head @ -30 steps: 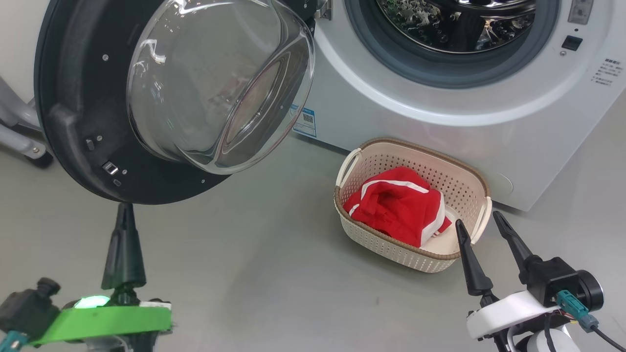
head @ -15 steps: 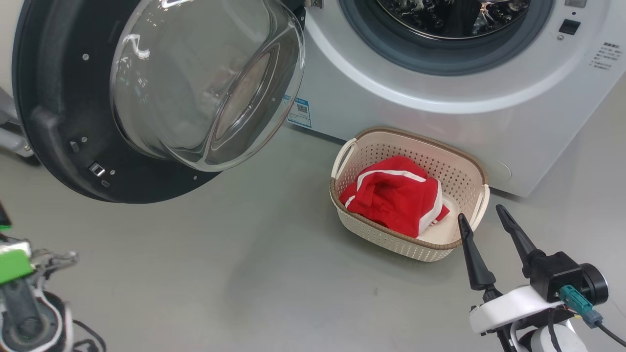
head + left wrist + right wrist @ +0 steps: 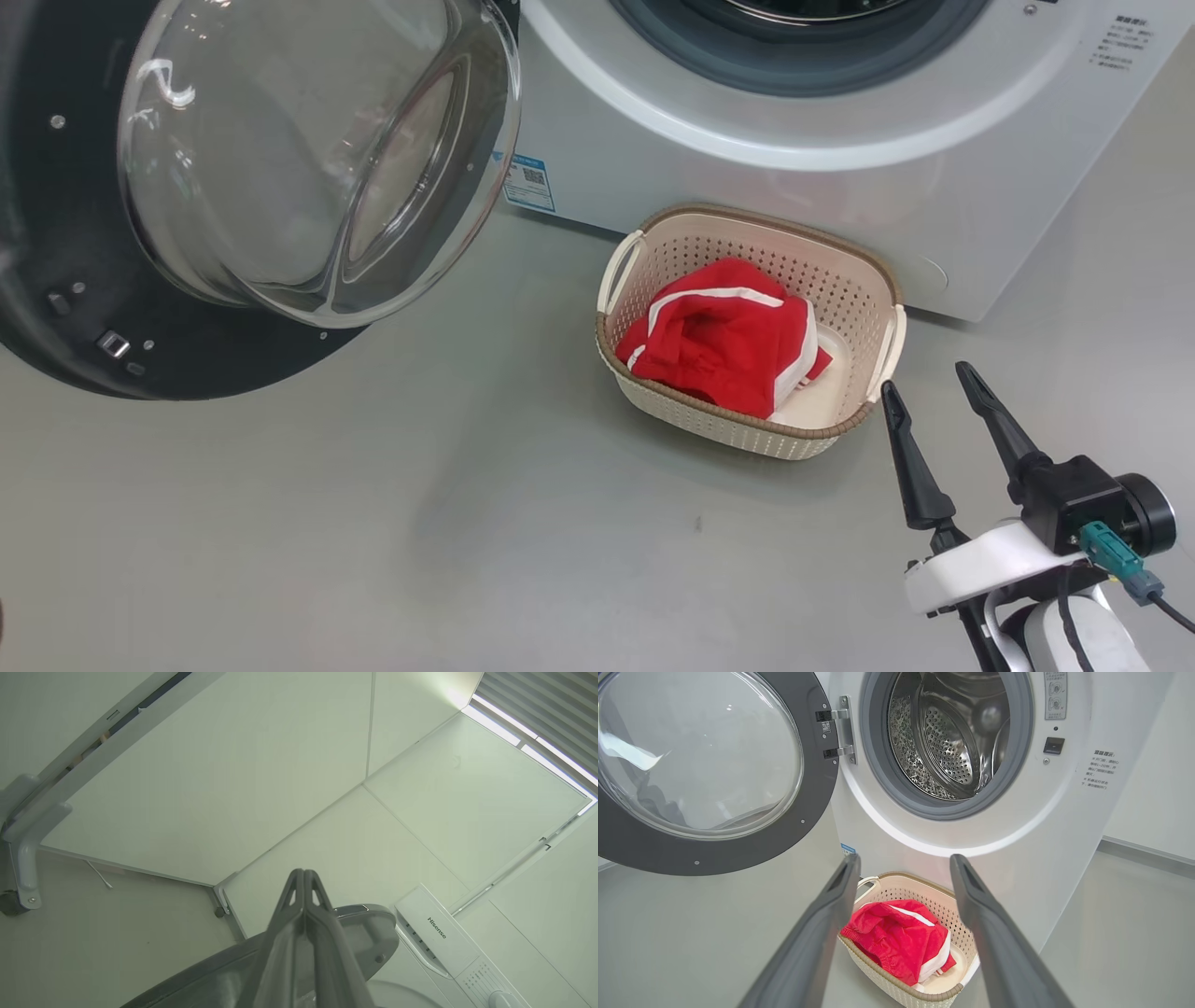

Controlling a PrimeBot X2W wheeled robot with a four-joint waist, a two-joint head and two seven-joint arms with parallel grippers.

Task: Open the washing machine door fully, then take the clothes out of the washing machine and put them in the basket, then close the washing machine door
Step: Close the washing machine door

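Basket: small cream rectangular plastic basket [image 3: 719, 425] with perforated sides, a brown woven-look rim and white loop handles; it stands on the floor against the foot of the machine.
Basket contents: a soft bundle of red fabric clothes [image 3: 724, 341] with white panels and thin white stripes, crumpled, lying inside towards the door side; bare cream bottom shows at the other end.
Drum: shiny perforated steel drum [image 3: 948, 742]; no clothing can be seen in the part in view.
Washing machine: big white boxy front-loader [image 3: 747, 177], smooth and glossy, with a grey rubber seal [image 3: 873, 756] ringing the round mouth, a small blue label [image 3: 529, 182] low on the front and a printed text sticker [image 3: 1116, 56].
Door: large round washing machine door [image 3: 261, 187] with a wide black rim and a bulging clear glass bowl, swung wide on its metal hinge [image 3: 840, 728] to the robot's left.
Right gripper [image 3: 926, 378]: two long dark tapered fingers spread wide, nothing between them, held back from the basket and pointing towards it.
Left gripper [image 3: 304, 875]: fingers pressed together tip to tip, gripping nothing visible, pointing up at pale wall panels.
Floor: smooth matt grey floor [image 3: 467, 523].
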